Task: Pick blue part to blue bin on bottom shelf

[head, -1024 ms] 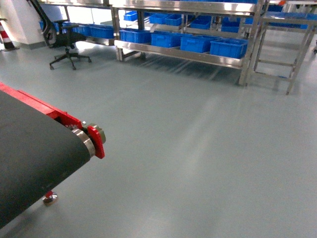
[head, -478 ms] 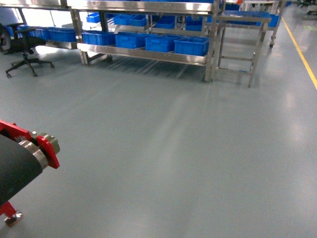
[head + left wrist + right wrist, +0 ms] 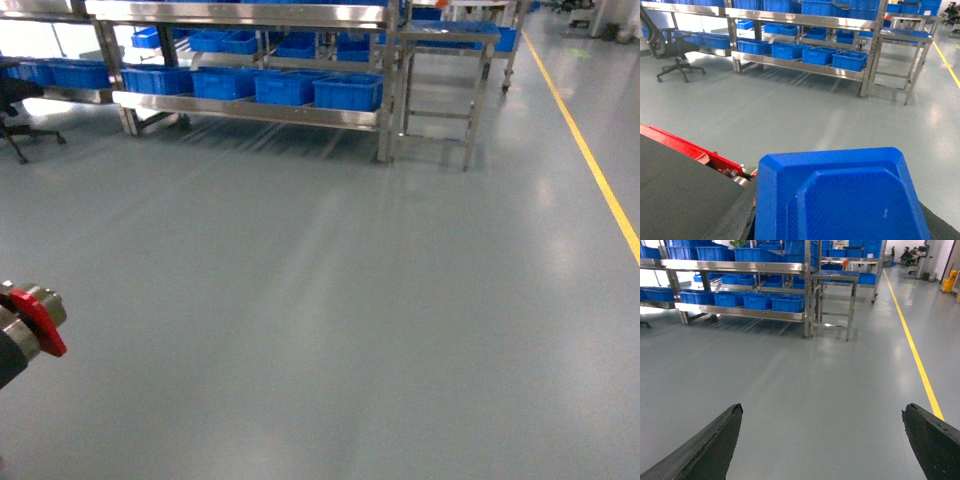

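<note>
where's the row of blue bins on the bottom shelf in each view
Head: the blue bins sit top left, on the steel rack's bottom shelf.
Left wrist: upper middle, beyond the blue part filling the foreground.
Right wrist: upper left.
Shared landmark: the steel step frame just right of the rack.

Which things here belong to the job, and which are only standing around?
For the job:
blue part, carried at the left gripper
blue bins on the bottom shelf

Not for the job:
office chair
conveyor belt
yellow floor line
small steel table
</note>
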Available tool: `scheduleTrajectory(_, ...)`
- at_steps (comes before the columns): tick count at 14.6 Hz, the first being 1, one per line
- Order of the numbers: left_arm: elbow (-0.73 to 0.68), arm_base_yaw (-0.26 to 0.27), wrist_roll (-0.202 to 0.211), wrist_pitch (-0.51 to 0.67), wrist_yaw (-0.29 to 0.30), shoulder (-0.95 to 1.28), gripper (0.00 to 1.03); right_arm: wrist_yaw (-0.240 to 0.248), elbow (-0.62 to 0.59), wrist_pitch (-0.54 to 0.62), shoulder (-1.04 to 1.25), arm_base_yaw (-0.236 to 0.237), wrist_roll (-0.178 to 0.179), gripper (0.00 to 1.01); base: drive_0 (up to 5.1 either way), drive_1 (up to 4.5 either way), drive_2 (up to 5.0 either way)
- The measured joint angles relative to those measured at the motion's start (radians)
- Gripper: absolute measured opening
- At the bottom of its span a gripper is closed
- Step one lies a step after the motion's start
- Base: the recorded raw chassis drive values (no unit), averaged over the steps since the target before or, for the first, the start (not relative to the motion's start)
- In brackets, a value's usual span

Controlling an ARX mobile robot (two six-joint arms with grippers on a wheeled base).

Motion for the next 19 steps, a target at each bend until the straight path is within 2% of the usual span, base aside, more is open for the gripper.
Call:
scheduleTrajectory(14,0.0,0.0,0.0,0.0,0.0,0.0,0.44,0.001,0.0,0.0,0.0,0.0,0.0,0.98,-1.6,-1.6,-1.6)
scheduleTrajectory(17,0.0,0.0,0.0,-0.002,0.0,0.0,0.44,0.0,0.0,0.0,0.0,0.0,0.0,0.98,0.0,1.29,-1.3)
scheduleTrajectory(19,0.0,0.0,0.0,-0.002,0.0,0.0,0.44,0.0,0.0,0.0,0.0,0.0,0.0,0.98,0.0,4.22,-4.3)
